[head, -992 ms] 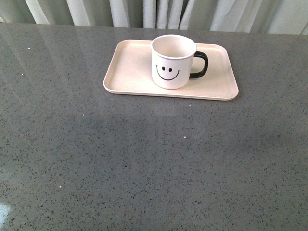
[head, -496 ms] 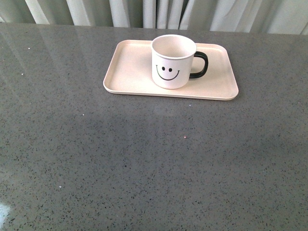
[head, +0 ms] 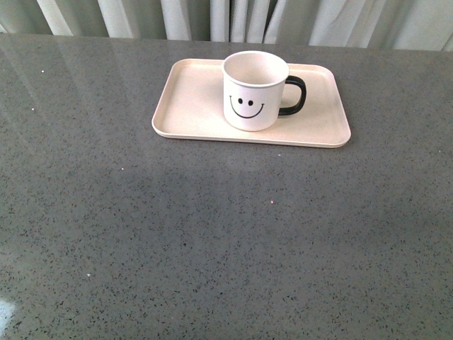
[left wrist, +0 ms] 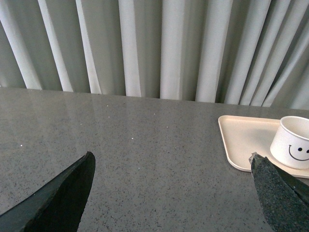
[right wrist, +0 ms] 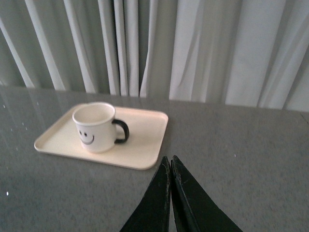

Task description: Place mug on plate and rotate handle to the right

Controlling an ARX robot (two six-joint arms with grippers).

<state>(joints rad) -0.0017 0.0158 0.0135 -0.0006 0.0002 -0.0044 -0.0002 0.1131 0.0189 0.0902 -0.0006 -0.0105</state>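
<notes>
Mug (head: 255, 91) upright on plate (head: 191, 106), near its middle; handle (head: 294, 95) points right — task looks complete, nothing left. Left gripper (left wrist: 171, 179) spread wide, empty, well short of plate. Right gripper (right wrist: 171, 169) pressed closed, empty, clear of plate. Versus earlier frames: no change — mug and plate unmoved.

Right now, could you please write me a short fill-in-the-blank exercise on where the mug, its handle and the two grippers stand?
1. The mug stands upright on the ____.
2. In the front view, the handle points to the ____.
3. The left gripper has its jaws wide ____.
4. The right gripper has its jaws ____, holding nothing.

Missing words: plate; right; open; shut
</notes>
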